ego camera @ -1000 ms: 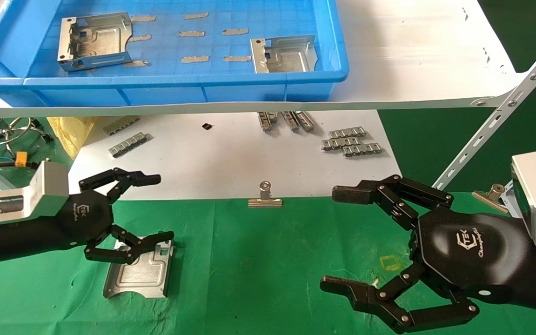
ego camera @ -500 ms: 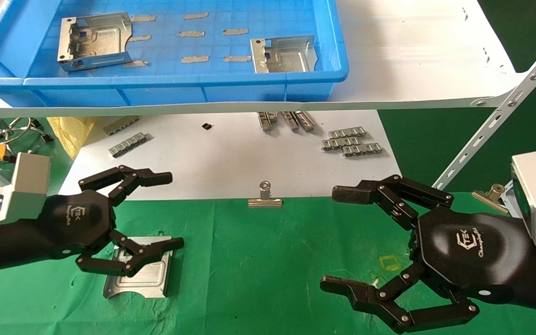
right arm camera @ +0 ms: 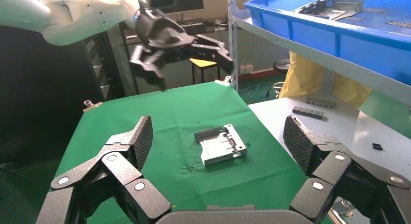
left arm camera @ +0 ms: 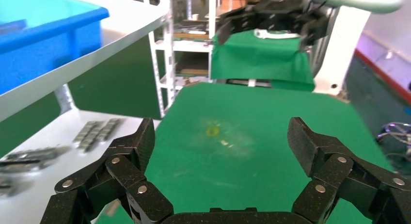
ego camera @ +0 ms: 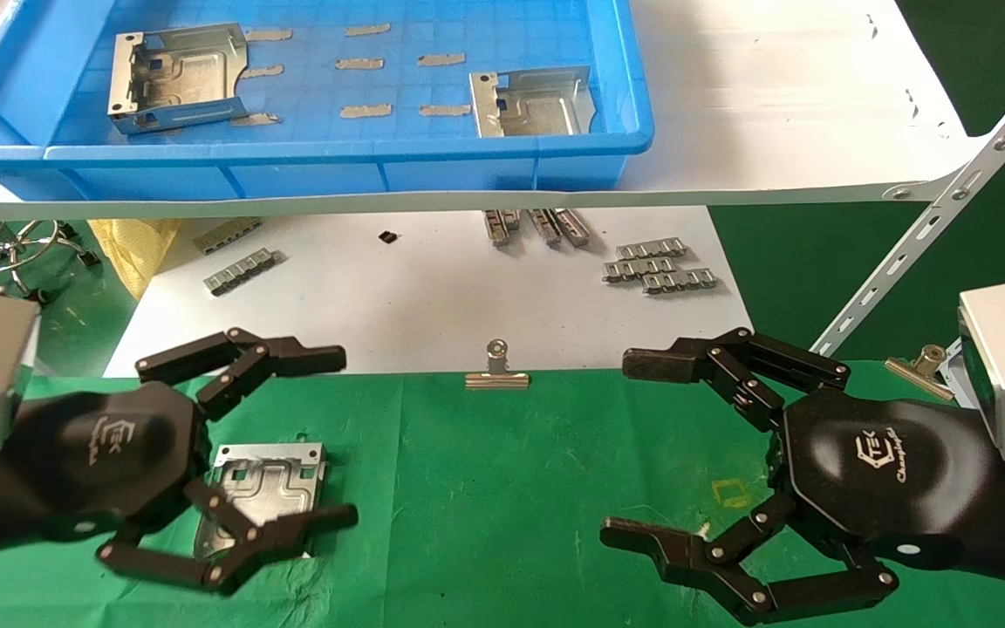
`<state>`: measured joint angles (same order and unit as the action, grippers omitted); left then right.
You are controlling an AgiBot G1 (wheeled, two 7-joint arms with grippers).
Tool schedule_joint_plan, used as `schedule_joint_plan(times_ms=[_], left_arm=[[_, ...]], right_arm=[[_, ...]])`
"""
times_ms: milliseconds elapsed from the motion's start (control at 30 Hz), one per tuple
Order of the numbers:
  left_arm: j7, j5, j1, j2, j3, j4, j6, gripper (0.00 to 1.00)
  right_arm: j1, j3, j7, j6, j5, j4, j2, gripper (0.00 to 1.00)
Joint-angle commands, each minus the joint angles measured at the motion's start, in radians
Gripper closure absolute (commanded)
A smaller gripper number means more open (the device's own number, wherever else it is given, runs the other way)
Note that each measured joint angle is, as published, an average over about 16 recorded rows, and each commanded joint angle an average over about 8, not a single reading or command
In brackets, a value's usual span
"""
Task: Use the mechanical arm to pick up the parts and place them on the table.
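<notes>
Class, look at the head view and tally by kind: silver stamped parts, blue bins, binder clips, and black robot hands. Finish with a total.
Silver stamped parts: 3 (two in the bin, one on the green table)
Blue bin: 1
Binder clips: 2
Black robot hands: 2, left gripper, right gripper
Total: 8

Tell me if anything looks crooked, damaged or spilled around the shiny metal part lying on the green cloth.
Nothing stands out. The shiny stamped sheet-metal part lies flat on the green cloth table, slightly skewed to the table's edge. The open left black two-fingered gripper hovers over it, not gripping. The right gripper hangs open, apart.
</notes>
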<state>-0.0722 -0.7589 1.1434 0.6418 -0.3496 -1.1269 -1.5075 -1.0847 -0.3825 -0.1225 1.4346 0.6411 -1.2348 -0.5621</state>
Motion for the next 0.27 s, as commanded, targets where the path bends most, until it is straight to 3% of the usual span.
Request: schedule_joint_plan(times_ms=[33,267], left_arm=[[-0.031,0.008,-0.019,-0.008,0.019,-0.043,0.003,0.0],[-0.108,0.026,-0.065,-0.028,0.065,-0.147,0.011,0.0]], right_arm=[[0.0,0.0,0.0,0.0,0.0,0.0,0.0,0.0],[0.0,0.0,0.0,0.0,0.0,0.0,0.0,0.0]])
